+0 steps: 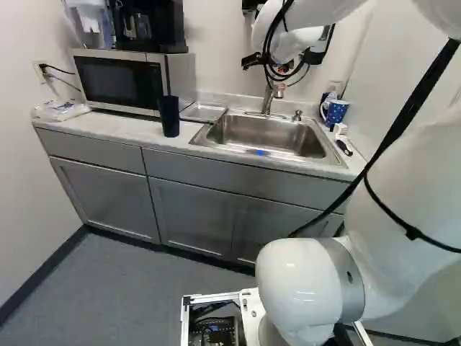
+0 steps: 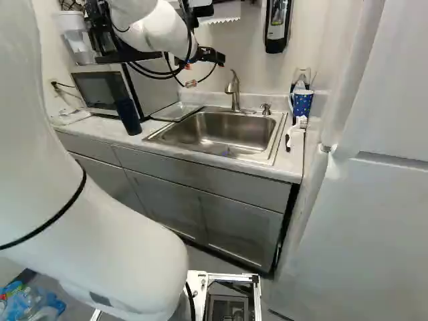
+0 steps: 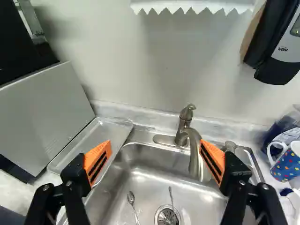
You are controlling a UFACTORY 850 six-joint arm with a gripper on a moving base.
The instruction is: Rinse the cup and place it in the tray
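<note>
Arm (image 1: 410, 166) reaches fwd, wrist over sink (image 1: 252, 153), claw (image 1: 281, 65) wide. Tray (image 3: 115, 133) by sink's L edge. Blk dispenser (image 2: 277, 27) on wall, all views. Dark cup (image 1: 169, 117): bench's (image 1: 108, 126) front edge, L of claw, nearer base. Dotted mug (image 3: 287, 161): bench's R end. Spoon (image 3: 131, 199) in sink, wrist view only.

We see bright, diffuse light, apparently from above, with white glare on the steel sink (image 3: 140, 164) and glossy highlights on the arm (image 1: 299, 285). Soft shadows cross the wall (image 3: 178, 51) in our wrist view, and the cabinets (image 1: 191, 213) look dimmer than the countertop (image 1: 108, 126).
</note>
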